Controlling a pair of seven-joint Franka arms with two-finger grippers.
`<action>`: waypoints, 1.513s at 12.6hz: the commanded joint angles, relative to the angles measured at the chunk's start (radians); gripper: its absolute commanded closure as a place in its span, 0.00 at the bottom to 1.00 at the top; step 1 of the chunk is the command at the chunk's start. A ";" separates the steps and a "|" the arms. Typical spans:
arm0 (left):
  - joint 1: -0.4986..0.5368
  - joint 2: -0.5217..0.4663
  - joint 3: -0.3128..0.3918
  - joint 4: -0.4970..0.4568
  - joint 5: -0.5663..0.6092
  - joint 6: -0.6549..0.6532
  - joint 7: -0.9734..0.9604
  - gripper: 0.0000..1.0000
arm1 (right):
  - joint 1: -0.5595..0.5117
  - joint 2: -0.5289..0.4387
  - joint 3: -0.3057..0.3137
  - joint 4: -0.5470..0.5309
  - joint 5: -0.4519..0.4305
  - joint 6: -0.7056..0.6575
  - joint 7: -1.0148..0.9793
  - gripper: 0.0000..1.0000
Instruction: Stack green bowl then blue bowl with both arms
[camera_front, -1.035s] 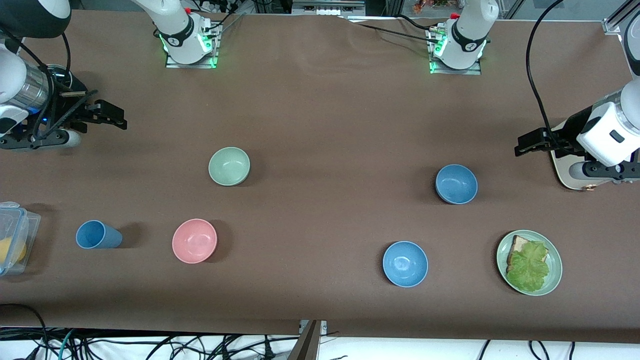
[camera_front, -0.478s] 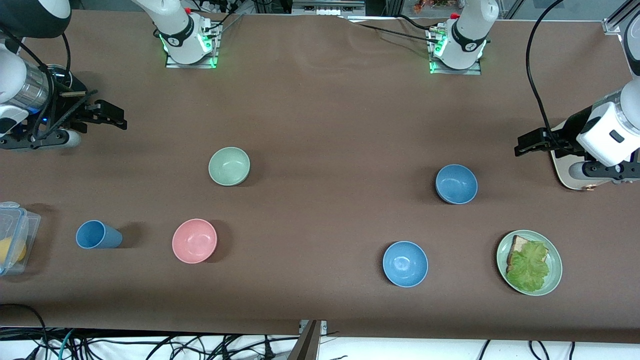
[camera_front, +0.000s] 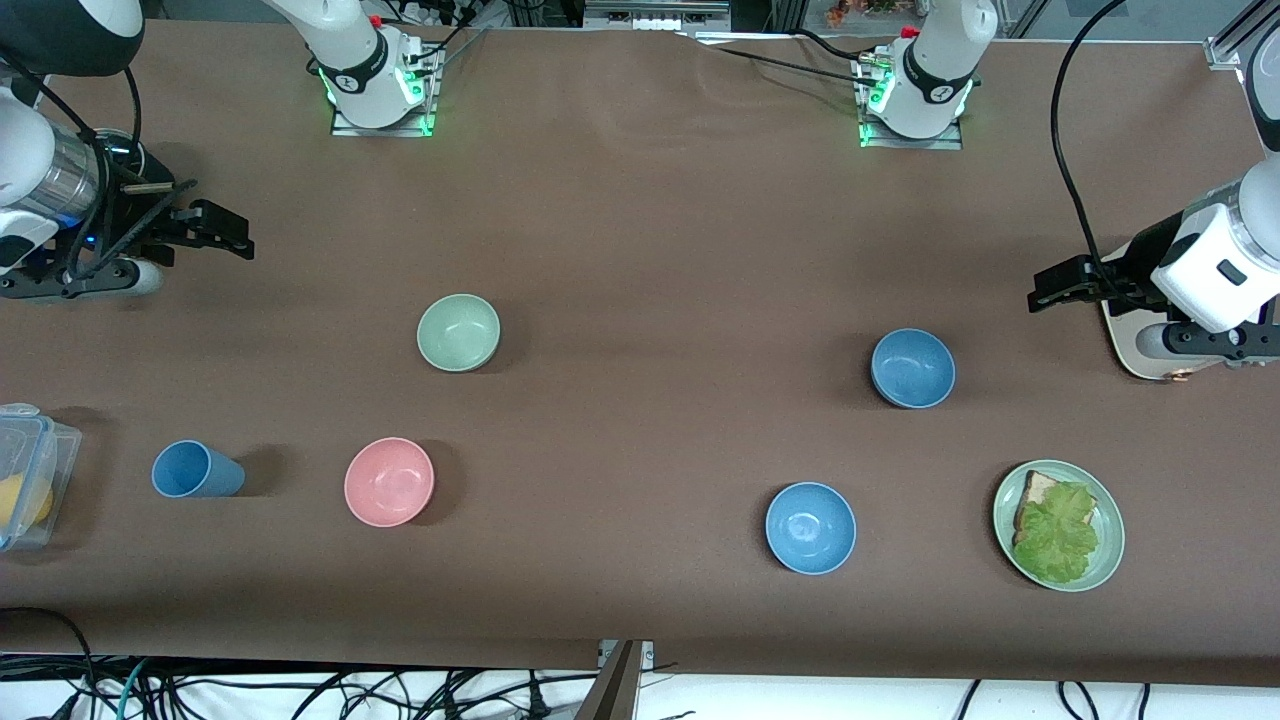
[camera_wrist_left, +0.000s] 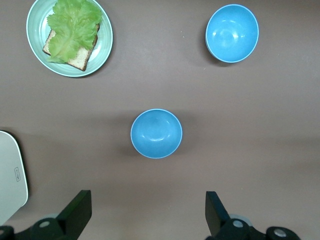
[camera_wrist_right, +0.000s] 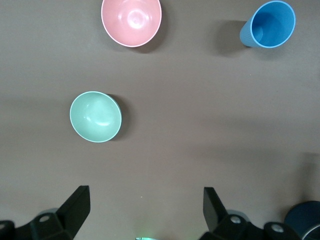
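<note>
The green bowl (camera_front: 458, 332) sits upright on the brown table toward the right arm's end; it also shows in the right wrist view (camera_wrist_right: 95, 116). The dusty blue bowl (camera_front: 912, 368) sits upright toward the left arm's end; it also shows in the left wrist view (camera_wrist_left: 156, 133). My right gripper (camera_front: 235, 232) hangs open and empty above the table at the right arm's end (camera_wrist_right: 145, 192). My left gripper (camera_front: 1045, 288) hangs open and empty at the left arm's end (camera_wrist_left: 147, 196), over the table beside the blue bowl. Both bowls are apart from the grippers.
A pink bowl (camera_front: 389, 481) and a blue cup (camera_front: 195, 470) lie nearer the camera than the green bowl. A brighter blue bowl (camera_front: 810, 527) and a lettuce-and-bread plate (camera_front: 1110, 560) lie nearer than the blue bowl. A clear container (camera_front: 25, 475) and a pale board (camera_front: 1125, 345) sit at the table's ends.
</note>
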 joint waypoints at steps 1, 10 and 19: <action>0.000 0.013 0.001 0.032 -0.020 -0.015 0.012 0.00 | -0.004 -0.012 0.015 -0.006 -0.015 0.009 -0.004 0.00; 0.000 0.013 0.001 0.032 -0.020 -0.015 0.010 0.00 | 0.002 -0.010 0.012 -0.006 -0.027 0.014 -0.019 0.00; 0.000 0.015 -0.001 0.032 -0.021 -0.015 0.010 0.00 | 0.085 0.088 0.016 -0.067 0.037 0.214 0.112 0.00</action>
